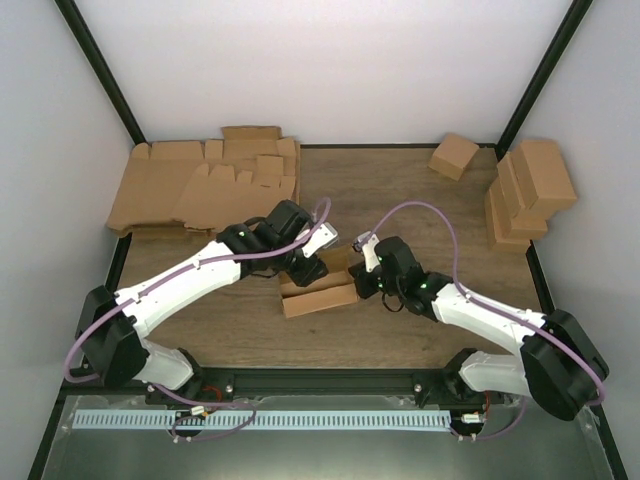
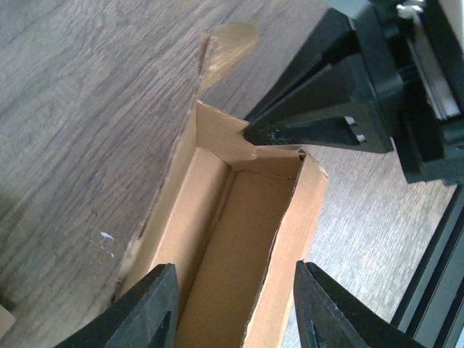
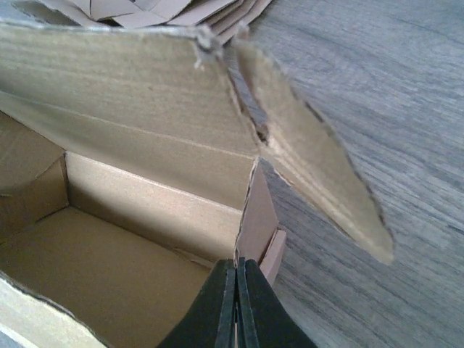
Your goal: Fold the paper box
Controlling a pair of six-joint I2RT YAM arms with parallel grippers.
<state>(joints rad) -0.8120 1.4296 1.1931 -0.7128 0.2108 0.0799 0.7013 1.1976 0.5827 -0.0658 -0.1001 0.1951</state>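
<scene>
The paper box (image 1: 320, 298) lies open-topped in the middle of the table, a brown cardboard trough with its lid flap (image 3: 319, 188) standing loose at one end. My left gripper (image 2: 235, 312) hangs over the box (image 2: 239, 232), jaws apart. My right gripper (image 3: 237, 304) is shut on the thin end wall of the box (image 3: 130, 196). The left wrist view shows its black fingertips (image 2: 254, 134) pinching that end wall. From above, the left gripper (image 1: 305, 268) and right gripper (image 1: 362, 285) sit at opposite ends of the box.
A pile of flat unfolded cardboard blanks (image 1: 205, 185) lies at the back left. Finished boxes (image 1: 530, 190) are stacked at the right edge, and a single small box (image 1: 453, 155) sits at the back. Black frame posts stand at the table's corners.
</scene>
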